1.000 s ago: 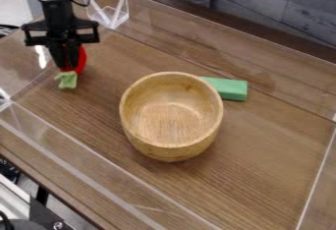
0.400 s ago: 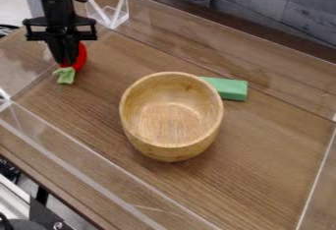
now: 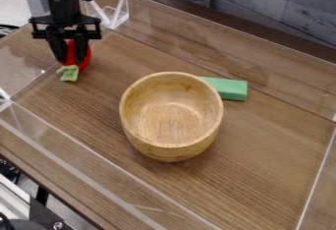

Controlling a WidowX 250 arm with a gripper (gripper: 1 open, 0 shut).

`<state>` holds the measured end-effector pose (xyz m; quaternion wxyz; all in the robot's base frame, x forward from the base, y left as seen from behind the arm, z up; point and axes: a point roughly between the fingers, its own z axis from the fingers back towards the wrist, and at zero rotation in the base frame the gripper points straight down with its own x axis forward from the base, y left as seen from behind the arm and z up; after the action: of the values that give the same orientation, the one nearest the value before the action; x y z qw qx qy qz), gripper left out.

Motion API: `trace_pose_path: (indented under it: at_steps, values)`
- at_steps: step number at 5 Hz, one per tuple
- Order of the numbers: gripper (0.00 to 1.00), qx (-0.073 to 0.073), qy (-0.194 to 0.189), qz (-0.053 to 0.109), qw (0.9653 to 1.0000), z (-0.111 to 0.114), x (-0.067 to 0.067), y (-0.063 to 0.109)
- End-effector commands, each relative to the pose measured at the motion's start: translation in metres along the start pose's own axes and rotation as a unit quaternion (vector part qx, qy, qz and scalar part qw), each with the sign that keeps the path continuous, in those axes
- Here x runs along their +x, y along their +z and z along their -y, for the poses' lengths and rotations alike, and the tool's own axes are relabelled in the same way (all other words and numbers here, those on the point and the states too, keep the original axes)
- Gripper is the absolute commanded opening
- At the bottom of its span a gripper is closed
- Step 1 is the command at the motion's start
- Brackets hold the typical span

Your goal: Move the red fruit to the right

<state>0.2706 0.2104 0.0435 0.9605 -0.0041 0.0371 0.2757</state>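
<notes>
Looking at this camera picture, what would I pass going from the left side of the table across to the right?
The red fruit with the robot's gripper around it, its fingers either side, then the wooden bowl, then the green block.

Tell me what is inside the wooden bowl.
The wooden bowl shows only its bare wood floor and far inner wall. Its near rim hides the near inner wall. The red fruit lies outside, under the gripper.
</notes>
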Motion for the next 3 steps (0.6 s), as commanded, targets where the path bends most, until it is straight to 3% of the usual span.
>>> trace_pose_path:
  at_steps: [1, 2, 3]
  values:
    - [0.00, 0.001, -0.003, 0.020, 0.9998, 0.0056, 0.0127, 0.0127]
    - [0.00, 0.003, -0.044, 0.014, 0.9989, 0.0065, 0.0109, 0.0098]
    - [1.00, 0.003, -0.083, 0.007, 0.9965, 0.0067, 0.0089, 0.0075]
